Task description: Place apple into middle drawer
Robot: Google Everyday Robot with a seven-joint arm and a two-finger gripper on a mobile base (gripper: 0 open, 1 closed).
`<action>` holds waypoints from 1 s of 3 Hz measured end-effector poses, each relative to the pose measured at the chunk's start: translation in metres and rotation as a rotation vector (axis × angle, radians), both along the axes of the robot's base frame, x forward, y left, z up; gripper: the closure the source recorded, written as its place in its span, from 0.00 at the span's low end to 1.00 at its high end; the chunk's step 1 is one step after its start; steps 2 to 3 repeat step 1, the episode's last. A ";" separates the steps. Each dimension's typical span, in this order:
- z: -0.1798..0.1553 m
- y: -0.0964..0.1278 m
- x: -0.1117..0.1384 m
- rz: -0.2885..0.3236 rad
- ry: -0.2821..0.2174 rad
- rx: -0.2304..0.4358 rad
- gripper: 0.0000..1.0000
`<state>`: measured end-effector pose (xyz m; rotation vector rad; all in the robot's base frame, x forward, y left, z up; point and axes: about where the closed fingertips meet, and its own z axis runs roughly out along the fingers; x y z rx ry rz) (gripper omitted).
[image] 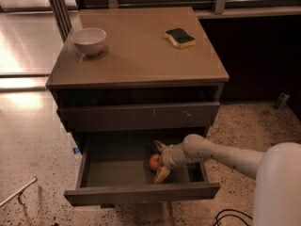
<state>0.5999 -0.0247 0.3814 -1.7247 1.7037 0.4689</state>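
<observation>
Lab-like room: terrazzo floor (37,145); gripper (159,160) in middle drawer (141,192).

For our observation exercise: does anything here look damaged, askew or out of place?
Only small pale scratches on the closed drawer front stand out, as wear. Below, the apple sits in the open middle drawer, the gripper open around it.

Red apple (154,162); cream gripper (159,161), mid drawer (141,192)
</observation>
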 end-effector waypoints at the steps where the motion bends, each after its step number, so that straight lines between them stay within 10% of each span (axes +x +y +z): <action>1: 0.000 0.000 0.000 0.000 0.000 0.000 0.00; 3: 0.000 0.000 0.000 0.000 0.000 0.000 0.00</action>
